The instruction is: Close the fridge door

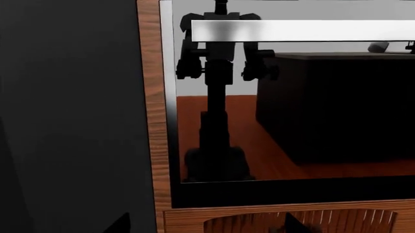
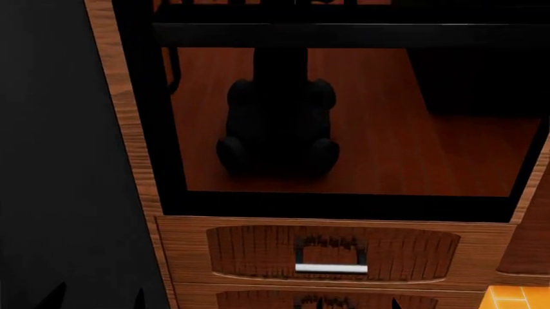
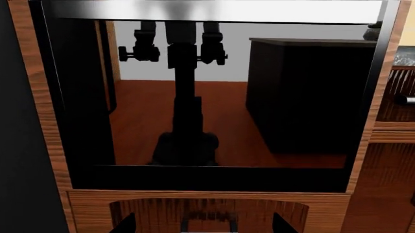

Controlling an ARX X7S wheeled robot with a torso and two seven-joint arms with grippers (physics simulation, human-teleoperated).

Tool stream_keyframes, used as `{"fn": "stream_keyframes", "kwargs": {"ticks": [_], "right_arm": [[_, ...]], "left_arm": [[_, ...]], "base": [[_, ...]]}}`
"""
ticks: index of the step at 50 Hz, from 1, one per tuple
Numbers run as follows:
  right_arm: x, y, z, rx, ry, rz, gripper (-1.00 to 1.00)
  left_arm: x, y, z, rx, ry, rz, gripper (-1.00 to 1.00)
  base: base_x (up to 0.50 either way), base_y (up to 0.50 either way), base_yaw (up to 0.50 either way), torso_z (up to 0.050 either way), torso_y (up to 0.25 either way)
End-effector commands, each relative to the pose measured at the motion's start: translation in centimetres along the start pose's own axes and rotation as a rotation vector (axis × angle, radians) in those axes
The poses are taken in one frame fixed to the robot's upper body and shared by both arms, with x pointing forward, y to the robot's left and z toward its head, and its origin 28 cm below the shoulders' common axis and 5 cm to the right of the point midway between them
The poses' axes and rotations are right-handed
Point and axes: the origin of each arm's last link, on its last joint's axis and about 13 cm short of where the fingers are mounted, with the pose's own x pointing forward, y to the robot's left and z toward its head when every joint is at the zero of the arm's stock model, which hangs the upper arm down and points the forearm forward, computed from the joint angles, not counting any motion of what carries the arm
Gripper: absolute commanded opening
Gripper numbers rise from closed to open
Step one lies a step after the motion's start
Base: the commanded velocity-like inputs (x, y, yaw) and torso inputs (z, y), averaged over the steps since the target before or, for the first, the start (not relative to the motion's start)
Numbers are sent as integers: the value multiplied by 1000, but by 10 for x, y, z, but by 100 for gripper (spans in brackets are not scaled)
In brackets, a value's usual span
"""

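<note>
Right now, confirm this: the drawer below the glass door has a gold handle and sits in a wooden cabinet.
Not gold: the handle is silver, as the head view shows. The drawer does sit below the glass door in a wooden cabinet.

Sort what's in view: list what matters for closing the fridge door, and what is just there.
For the job:
- dark grey panel at the left, possibly the fridge door; cannot confirm
- left end effector, open
- right end effector, open

Just there:
- glass panel reflecting the robot
- wooden frame
- drawer
- drawer handle
</note>
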Motion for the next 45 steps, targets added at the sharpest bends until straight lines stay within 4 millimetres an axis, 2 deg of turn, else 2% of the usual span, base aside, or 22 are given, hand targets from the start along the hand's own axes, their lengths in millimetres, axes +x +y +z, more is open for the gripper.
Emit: {"fn": "stream_keyframes", "kwargs": {"ticks": [1, 28, 37, 45], "right_arm": [[0, 0, 0, -2, -1, -1, 100], [1, 1, 0, -8, 3, -7, 100], [3, 0, -2, -5, 9, -8, 100], [3, 0, -2, -1, 13, -13, 100]], "left_arm": [[0, 1, 0, 1, -2, 0, 100], [1, 0, 0, 4, -4, -1, 100], [2, 0, 0, 3, -1, -3, 100], [2, 0, 0, 2, -4, 0, 100]], "base": [[500, 0, 0, 0, 0], [495, 0, 0, 0, 1], [6, 0, 0, 0, 0], [219, 0, 0, 0, 0]]}}
